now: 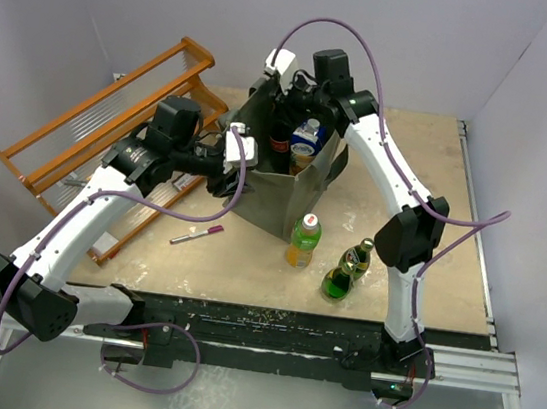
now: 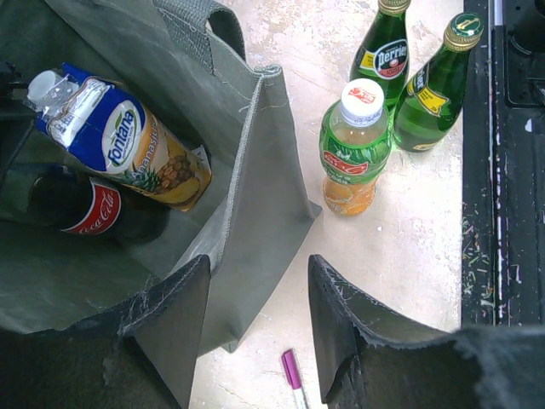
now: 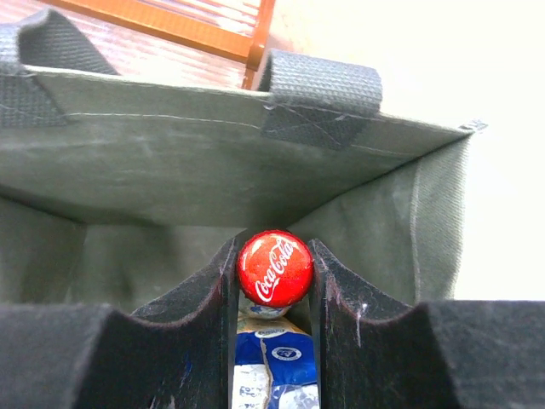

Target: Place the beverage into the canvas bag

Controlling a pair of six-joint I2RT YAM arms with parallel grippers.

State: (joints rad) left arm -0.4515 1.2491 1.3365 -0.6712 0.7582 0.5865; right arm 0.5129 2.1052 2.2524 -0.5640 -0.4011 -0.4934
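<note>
The grey-green canvas bag point(image 1: 289, 202) stands open in the middle of the table. It holds a blue Fontana juice carton point(image 2: 128, 141) and a dark Coca-Cola bottle point(image 2: 94, 209). My right gripper point(image 3: 272, 245) reaches down into the bag point(image 3: 213, 162) and is shut on the bottle's red cap point(image 3: 275, 267); in the top view it point(image 1: 279, 107) is at the bag's far side. My left gripper point(image 2: 258, 264) is open and is just outside the bag's near-left corner, with nothing between its fingers. In the top view it point(image 1: 229, 174) is at the bag's left edge.
A green-labelled bottle with a white cap point(image 1: 304, 239) and two green Perrier bottles point(image 1: 357, 258) point(image 1: 337, 281) stand on the table in front of the bag. A pink marker point(image 1: 196, 238) lies front left. An orange wooden rack point(image 1: 111, 133) stands at the back left.
</note>
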